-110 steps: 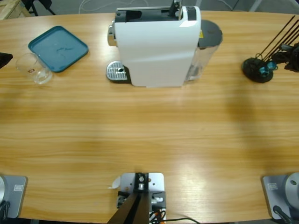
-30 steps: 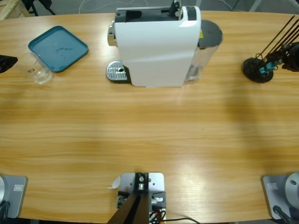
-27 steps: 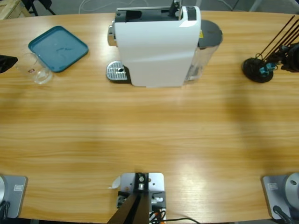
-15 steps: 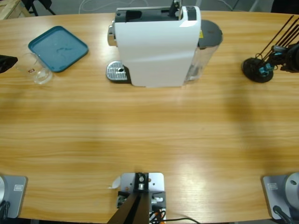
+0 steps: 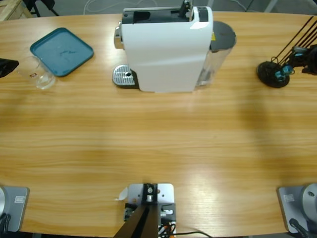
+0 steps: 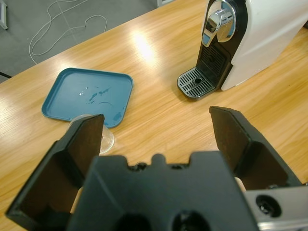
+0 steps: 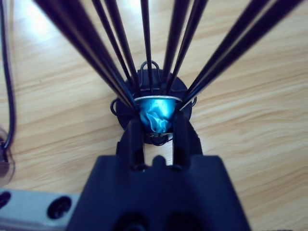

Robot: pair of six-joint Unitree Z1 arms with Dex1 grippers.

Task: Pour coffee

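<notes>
A clear glass tumbler [image 5: 35, 73] stands at the table's left end, and no coffee is in view. My left gripper [image 5: 6, 67] sits just left of it at the picture's edge. In the left wrist view its jaws [image 6: 159, 120] are spread wide and the tumbler [image 6: 108, 139] peeks out behind the left jaw. The white coffee machine [image 5: 163, 49] stands at the back middle, with its metal drip grate [image 5: 124, 77] facing left. At the far right, my right gripper [image 7: 156, 127] is shut on a blue capsule [image 7: 155, 113] in a black wire stand [image 5: 271, 75].
A teal tray [image 5: 62, 51] lies at the back left, beside the tumbler and wet with a few drops. A dark-lidded water tank [image 5: 220, 44] is fixed to the machine's right side. The stand's black rods [image 7: 144, 43] fan out around the capsule.
The left gripper has come a little further in toward the tumbler. The right gripper has shifted slightly at the wire stand. Nothing else has moved.
</notes>
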